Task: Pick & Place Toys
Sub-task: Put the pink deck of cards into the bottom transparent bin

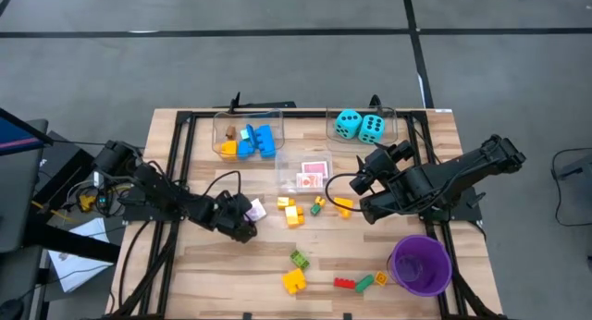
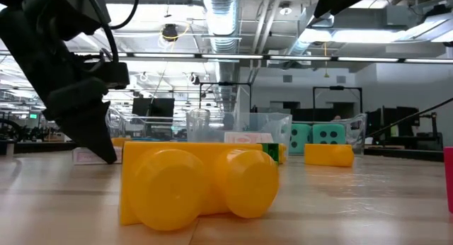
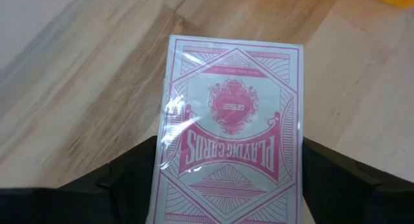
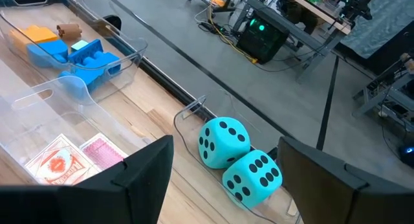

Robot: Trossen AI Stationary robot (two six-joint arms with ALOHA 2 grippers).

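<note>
A red-and-white card pack [image 3: 229, 114] lies flat on the wooden table [image 1: 213, 264], left of centre [image 1: 257, 209]. My left gripper [image 3: 229, 153] slants down over it, one dark finger along each long side of the pack. My right gripper [image 4: 225, 149] hangs raised and open at the right [image 1: 368, 177], nothing between its fingers. Two turquoise dice [image 1: 360, 126] sit in a clear bin at the back. Loose bricks lie mid-table: yellow [image 1: 292, 214], orange [image 1: 342, 205], green [image 1: 300, 259], red [image 1: 344, 283]. My left gripper has a finger [image 3: 132, 169] beside one long edge [image 3: 162, 146] of the card pack and the other finger beside the opposite edge [image 3: 301, 153], coming slanting from above. The fingers have closed on the pack. The pack lies flat on the table.
Three clear bins stand at the back: one with blue and yellow bricks [image 1: 248, 135], a middle one with card packs [image 1: 313, 172], one with the dice [image 1: 387, 116]. A purple cup [image 1: 421, 263] stands at the near right. A large yellow brick [image 2: 198, 185] lies near the front edge.
</note>
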